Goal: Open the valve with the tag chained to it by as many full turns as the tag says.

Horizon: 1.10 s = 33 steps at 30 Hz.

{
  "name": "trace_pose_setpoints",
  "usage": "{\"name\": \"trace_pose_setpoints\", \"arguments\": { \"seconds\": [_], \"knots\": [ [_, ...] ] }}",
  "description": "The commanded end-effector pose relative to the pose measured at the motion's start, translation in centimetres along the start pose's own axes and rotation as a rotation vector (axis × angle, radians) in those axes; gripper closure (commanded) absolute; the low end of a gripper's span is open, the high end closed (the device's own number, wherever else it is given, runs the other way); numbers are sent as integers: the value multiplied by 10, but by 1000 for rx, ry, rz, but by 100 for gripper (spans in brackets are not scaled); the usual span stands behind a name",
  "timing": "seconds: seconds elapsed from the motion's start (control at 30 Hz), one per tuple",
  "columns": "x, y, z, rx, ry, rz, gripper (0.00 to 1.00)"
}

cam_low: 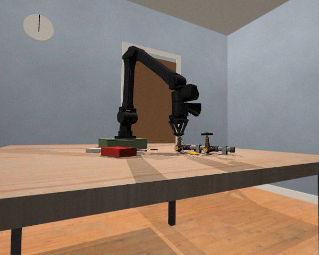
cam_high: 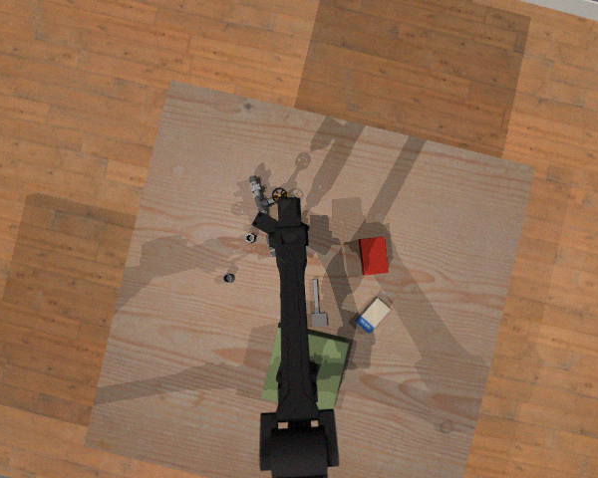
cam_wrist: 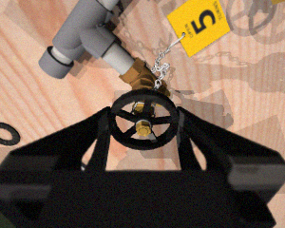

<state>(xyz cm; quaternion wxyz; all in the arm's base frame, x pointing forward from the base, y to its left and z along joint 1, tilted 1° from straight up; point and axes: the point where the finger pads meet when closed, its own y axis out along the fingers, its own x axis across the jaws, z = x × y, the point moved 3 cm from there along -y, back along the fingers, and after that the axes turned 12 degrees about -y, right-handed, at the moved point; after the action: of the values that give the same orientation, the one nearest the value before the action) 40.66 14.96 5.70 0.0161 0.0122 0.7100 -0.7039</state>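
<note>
My gripper (cam_wrist: 143,113) (cam_low: 178,134) is shut on the black handwheel (cam_wrist: 143,126) of a brass valve (cam_wrist: 142,78) (cam_low: 178,147), with a finger on each side of the rim. A chain (cam_wrist: 161,64) runs from this valve to a yellow tag (cam_wrist: 199,26) (cam_low: 194,153) marked 5. The valve sits on a grey pipe (cam_wrist: 85,33) (cam_low: 197,148) (cam_high: 257,192). A second brass valve (cam_low: 207,148) with its own black handwheel (cam_low: 206,134) (cam_high: 279,193) stands further along the pipe. In the overhead view the arm's wrist hides the held valve.
A red block (cam_high: 373,255) (cam_low: 118,151), a white and blue box (cam_high: 373,314), and a grey T-shaped tool (cam_high: 317,307) lie right of the arm. Small black rings (cam_high: 250,237) (cam_high: 228,278) (cam_wrist: 3,134) lie to the left. The arm stands on a green base (cam_high: 333,359) (cam_low: 122,142).
</note>
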Motion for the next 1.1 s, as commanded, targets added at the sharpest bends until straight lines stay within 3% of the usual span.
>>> {"name": "trace_pose_setpoints", "arguments": {
  "seconds": [0.0, 0.37, 0.4, 1.07],
  "knots": [
    [-10, -14, -2, -12, -168, 28, 100],
    [-10, -14, -2, -10, -202, 28, 100],
    [-10, -14, -2, -10, -202, 28, 0],
    [-11, -13, -2, -10, -199, 29, 0]
  ]
}}
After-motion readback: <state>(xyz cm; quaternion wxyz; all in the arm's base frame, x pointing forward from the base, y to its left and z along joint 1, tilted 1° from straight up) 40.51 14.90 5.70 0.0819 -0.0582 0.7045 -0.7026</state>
